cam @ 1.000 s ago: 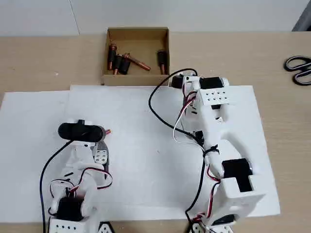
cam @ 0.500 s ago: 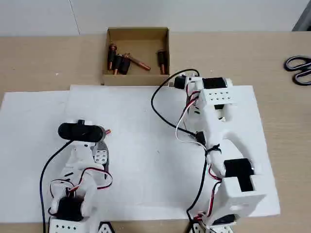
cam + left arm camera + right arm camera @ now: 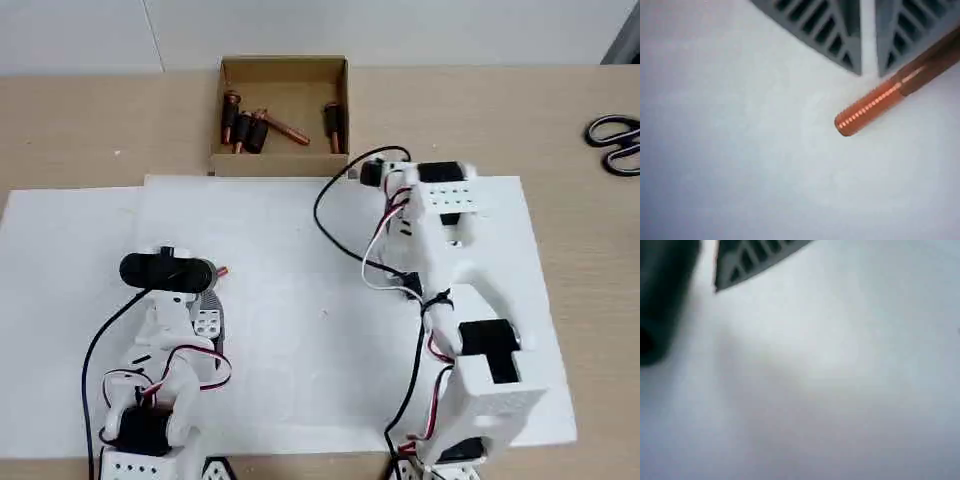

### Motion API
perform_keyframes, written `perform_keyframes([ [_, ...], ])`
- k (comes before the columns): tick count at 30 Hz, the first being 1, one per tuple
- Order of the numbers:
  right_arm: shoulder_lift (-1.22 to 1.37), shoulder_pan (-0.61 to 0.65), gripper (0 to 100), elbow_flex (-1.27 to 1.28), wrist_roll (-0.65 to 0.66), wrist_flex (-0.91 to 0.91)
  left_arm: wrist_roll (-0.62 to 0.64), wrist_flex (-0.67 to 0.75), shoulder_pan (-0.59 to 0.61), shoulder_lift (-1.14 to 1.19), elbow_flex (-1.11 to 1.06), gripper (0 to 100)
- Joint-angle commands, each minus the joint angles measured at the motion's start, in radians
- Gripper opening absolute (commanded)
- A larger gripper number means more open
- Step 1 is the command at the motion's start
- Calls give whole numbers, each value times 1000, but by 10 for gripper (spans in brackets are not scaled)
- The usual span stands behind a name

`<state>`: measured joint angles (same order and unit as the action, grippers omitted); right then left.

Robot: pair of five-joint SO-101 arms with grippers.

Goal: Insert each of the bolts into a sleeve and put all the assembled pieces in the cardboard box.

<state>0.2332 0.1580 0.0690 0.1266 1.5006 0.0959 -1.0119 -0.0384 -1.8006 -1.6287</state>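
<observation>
Left wrist view: left jaws clamp copper bolt [image 3: 875, 102] above paper [image 3: 740, 150]; right jaws appear closed around black sleeve [image 3: 657, 300]. Insertion is still ahead: line threaded tip with bore, push straight.

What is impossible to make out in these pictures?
Threaded copper bolt: left wrist view, other end cut off by the edge.
Dark cylinder: right wrist view, blurred, cut off at the edge.
Pieces in the brown cardboard box: high view, too small to show fine detail.
</observation>
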Motion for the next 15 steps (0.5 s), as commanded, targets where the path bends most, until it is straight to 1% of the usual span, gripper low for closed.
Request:
perform_keyframes([
  [1, -4, 5, 169, -9, 9, -24, -8, 3, -2, -11, 47, 7],
  [6, 2, 4, 169, -5, 9, -50, -8, 3, -2, -11, 47, 7],
  [15, 105, 8, 168, -9, 8, -48, -8, 3, 2, -11, 44, 7],
])
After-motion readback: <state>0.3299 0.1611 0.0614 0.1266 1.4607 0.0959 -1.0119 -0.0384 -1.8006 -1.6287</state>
